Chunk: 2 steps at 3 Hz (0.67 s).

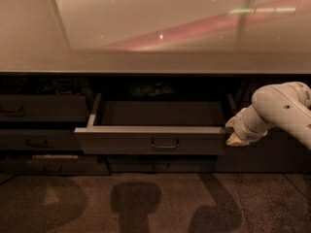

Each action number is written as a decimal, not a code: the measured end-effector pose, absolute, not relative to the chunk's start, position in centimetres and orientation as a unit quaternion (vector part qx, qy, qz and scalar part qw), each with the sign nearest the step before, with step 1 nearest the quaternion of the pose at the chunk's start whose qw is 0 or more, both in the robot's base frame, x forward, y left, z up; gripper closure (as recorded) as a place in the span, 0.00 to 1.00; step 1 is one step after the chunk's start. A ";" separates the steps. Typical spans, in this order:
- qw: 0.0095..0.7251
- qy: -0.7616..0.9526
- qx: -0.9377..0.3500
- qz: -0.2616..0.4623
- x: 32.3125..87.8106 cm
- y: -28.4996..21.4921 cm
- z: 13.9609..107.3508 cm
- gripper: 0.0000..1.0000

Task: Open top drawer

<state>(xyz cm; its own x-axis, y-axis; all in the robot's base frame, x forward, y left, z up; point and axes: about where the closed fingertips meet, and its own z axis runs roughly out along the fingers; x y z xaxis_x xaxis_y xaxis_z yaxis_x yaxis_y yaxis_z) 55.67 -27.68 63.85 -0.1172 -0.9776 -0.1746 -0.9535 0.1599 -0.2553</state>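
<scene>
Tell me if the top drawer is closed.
No, the top drawer stands pulled out with its tray exposed, the gripper at its right end.

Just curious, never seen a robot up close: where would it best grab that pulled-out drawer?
Probably by the small pull handle at the middle of the top drawer front, coming straight from the front: it stands off the flat face and is centred, so the pull stays even. The gripper is at the front's right end instead.
</scene>
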 end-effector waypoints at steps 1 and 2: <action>0.152 0.746 -0.647 -0.040 55.7 -27.7 63.9 0.11; 0.159 0.748 -0.643 -0.048 55.1 -27.5 65.4 0.00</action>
<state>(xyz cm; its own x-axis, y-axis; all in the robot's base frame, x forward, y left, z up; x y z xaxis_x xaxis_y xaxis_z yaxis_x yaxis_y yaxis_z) 55.11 -27.50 65.38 -0.1229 -0.9766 -0.1767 -0.9463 0.1690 -0.2757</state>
